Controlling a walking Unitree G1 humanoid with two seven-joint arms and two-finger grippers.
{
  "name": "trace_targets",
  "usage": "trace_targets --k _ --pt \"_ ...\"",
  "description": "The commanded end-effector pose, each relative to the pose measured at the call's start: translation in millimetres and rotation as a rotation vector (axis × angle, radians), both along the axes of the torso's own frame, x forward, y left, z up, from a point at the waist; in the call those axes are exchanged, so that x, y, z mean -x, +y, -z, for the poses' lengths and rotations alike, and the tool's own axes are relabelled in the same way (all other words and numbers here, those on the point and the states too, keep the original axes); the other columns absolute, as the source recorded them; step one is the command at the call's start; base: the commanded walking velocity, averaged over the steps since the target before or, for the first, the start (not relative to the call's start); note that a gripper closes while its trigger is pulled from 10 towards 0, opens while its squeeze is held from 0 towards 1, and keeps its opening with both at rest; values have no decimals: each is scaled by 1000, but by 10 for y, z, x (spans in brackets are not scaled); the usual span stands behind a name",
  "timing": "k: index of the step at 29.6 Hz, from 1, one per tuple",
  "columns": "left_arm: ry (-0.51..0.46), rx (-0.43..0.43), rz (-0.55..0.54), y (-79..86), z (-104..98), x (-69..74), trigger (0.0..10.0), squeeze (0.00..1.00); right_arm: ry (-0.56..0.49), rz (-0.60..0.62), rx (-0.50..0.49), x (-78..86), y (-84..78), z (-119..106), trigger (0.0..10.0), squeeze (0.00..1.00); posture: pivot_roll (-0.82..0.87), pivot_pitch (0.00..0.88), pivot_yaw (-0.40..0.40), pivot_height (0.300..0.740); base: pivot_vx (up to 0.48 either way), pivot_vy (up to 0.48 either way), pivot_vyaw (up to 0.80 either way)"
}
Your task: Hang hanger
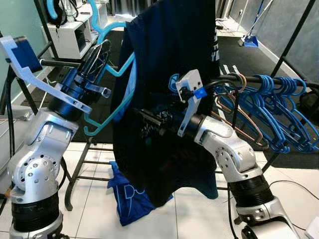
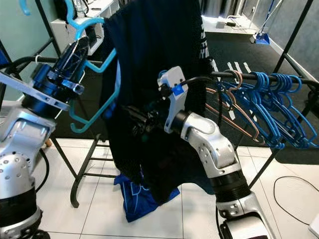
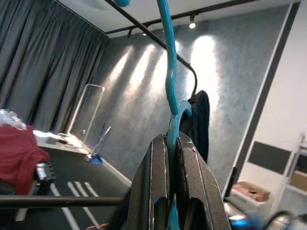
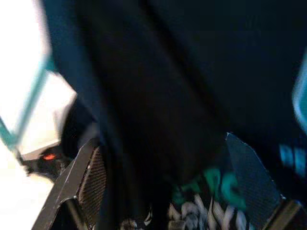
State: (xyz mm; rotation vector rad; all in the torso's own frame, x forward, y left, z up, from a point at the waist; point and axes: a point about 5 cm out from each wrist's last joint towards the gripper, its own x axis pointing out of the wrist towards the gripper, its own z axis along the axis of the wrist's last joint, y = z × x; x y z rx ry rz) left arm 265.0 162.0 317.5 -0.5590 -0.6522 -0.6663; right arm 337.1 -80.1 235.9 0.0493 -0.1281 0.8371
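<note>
Tiled floor (image 1: 94, 199) — dark shirt (image 1: 164, 99) hiding right fingers (image 4: 93, 179)

Even indoor light fills the head views, sharp across most of the frame, with pale sheen on the white floor tiles (image 1: 199, 209). The dark shirt (image 1: 164, 89) swallows detail, its folds barely readable. In the left wrist view, ceiling spotlights (image 3: 192, 21) throw bright cones down a grey wall (image 3: 144, 105), while the teal hanger (image 3: 169, 72) and the black fingers (image 3: 158, 182) sit close and soft. The right wrist view is dim and heavily blurred, dark cloth smeared, with a blown-out white patch at one edge
</note>
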Motion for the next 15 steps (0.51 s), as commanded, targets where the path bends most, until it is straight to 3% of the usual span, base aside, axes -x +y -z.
trace_targets --k 1,15 --pt "-70 22 37 -73 -136 92 0 0 -9 89 -24 -77 -74 -38 78 0 -21 28 -65 740 0 0 0" --pt "-72 29 45 -105 -144 91 0 0 -60 127 -97 -120 -109 -153 0 0 -24 18 -62 740 0 0 0"
